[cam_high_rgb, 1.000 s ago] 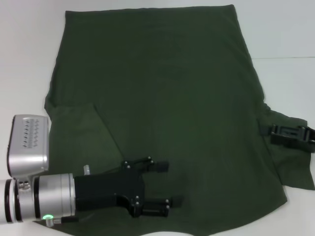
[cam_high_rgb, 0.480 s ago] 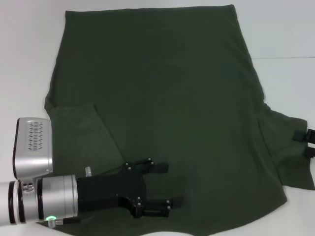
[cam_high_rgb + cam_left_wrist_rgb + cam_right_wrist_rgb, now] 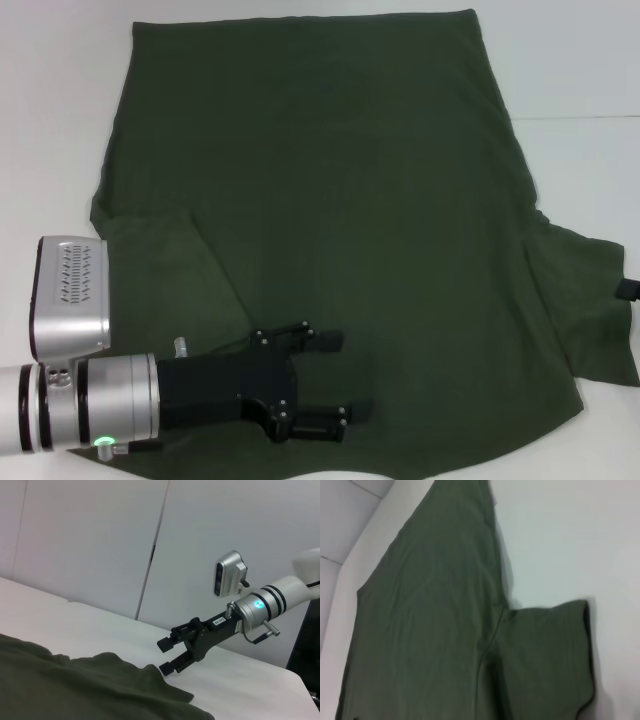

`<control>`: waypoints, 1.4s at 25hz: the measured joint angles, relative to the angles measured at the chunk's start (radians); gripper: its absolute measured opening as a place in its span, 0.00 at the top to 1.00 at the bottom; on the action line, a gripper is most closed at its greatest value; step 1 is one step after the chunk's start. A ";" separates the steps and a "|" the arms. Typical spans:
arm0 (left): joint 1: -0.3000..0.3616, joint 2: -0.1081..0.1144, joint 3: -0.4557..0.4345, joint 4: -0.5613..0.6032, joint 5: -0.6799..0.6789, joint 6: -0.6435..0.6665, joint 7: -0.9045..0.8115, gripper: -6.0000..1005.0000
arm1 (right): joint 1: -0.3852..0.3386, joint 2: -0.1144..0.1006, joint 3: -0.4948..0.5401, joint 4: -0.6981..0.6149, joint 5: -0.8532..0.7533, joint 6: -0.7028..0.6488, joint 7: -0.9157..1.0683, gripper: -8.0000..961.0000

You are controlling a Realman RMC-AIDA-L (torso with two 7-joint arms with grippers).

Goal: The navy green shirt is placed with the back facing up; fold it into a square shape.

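The right gripper (image 3: 172, 653), jaws wide and empty, has pulled off the shirt's (image 3: 330, 230) right sleeve (image 3: 585, 310); it still needs folding.

Right gripper (image 3: 627, 290) nearly all cut off at head-view edge; navy green shirt (image 3: 330, 230) near hem cropped.

Plain dark olive-green knit shirt (image 3: 340, 220) filling the frame, white tabletop (image 3: 580, 70) around it, black left gripper (image 3: 345, 382) on silver arm (image 3: 75, 415) at lower left
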 joint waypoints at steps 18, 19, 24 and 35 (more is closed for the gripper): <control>0.003 0.000 -0.004 0.000 0.000 -0.002 -0.003 0.09 | 0.034 0.032 -0.001 0.012 0.003 0.059 -0.029 0.06; 0.002 0.000 -0.005 0.000 0.000 -0.002 -0.003 0.09 | 0.036 0.033 -0.001 0.012 0.003 0.054 -0.029 0.07; 0.000 0.000 -0.006 0.000 0.000 -0.004 -0.004 0.09 | 0.039 0.041 0.000 0.012 0.007 0.026 -0.029 0.07; -0.001 0.001 -0.006 0.004 0.000 -0.012 -0.018 0.09 | 0.023 0.074 0.053 0.016 0.008 0.002 -0.029 0.09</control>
